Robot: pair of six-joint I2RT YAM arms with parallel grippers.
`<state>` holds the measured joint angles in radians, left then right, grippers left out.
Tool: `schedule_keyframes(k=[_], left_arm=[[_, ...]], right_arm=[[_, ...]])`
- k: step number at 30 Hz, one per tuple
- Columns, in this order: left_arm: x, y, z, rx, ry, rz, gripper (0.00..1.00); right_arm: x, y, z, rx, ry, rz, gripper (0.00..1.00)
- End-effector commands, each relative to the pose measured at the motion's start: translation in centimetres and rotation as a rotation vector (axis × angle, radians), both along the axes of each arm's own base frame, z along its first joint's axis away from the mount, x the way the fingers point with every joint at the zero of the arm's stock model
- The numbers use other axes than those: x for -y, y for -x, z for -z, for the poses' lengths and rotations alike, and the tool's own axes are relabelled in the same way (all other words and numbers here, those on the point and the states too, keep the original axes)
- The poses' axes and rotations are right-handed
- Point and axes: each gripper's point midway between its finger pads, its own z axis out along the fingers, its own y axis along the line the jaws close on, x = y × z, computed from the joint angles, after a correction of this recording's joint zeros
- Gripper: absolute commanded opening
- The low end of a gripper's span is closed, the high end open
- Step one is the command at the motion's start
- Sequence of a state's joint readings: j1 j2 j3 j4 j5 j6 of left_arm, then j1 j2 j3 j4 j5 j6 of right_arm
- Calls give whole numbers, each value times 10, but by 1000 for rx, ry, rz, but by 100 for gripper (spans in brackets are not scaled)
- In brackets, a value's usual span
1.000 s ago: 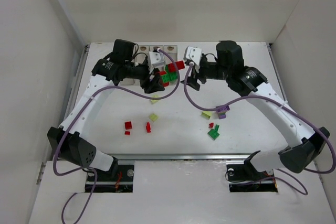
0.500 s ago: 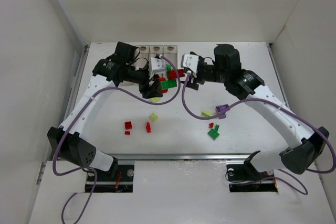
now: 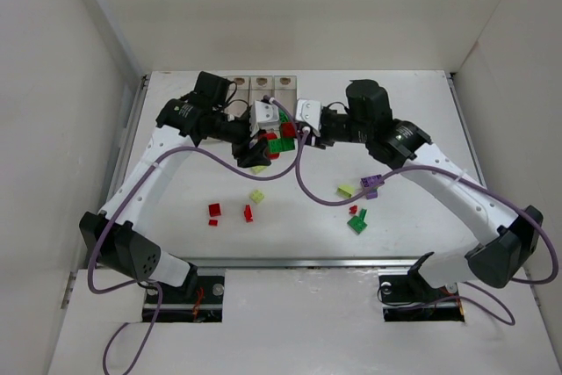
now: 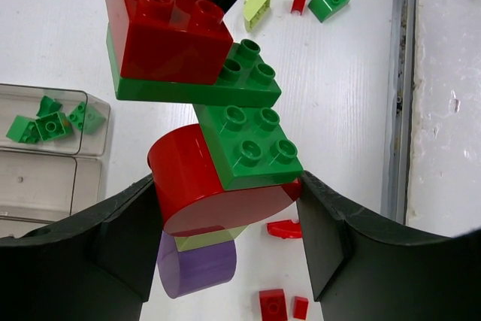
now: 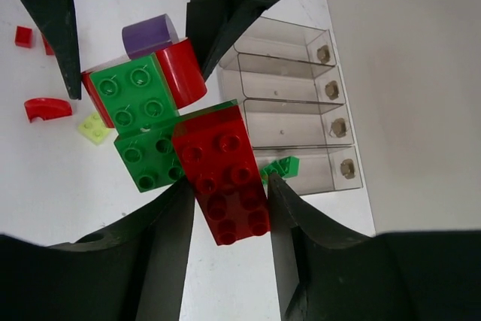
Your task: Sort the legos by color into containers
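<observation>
Legos (image 4: 240,80) locked together in a clump hang in mid-air at the centre of the top view, just below the containers (image 3: 262,85), bridging both arms. At the clump's lower end the left gripper (image 4: 225,208) clamps the red round piece (image 4: 195,186). At the opposite end the right gripper (image 5: 229,201) appears pressed onto both sides of the red brick (image 5: 225,171). The clump's long axis runs from one gripper to the other, so separating the colours likely means pulling or twisting the ends apart. Some loose bricks (image 3: 214,210) lie scattered lower in the frame.
</observation>
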<state>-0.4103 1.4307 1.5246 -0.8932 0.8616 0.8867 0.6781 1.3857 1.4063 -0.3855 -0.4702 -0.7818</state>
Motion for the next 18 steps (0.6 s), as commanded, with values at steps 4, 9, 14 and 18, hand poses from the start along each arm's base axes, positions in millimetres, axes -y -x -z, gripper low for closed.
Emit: schedule_keyframes(k=[4,9,14,18], left_arm=[[1,14,-15,34,33,38,0],[-3,-4,4,16,-11,-55,0],[-27,-24,53,-22,-128,-178,0],[-45,-42,69,-44,-161,-275,0]], right_arm=[[-9,-3,-7,35,-20,-24,19],[-7,4,-16,46,-54,-28,0],[-1,7,-15,25,-88,-6,0],[8,-1,-10,-41,-121,31,0]])
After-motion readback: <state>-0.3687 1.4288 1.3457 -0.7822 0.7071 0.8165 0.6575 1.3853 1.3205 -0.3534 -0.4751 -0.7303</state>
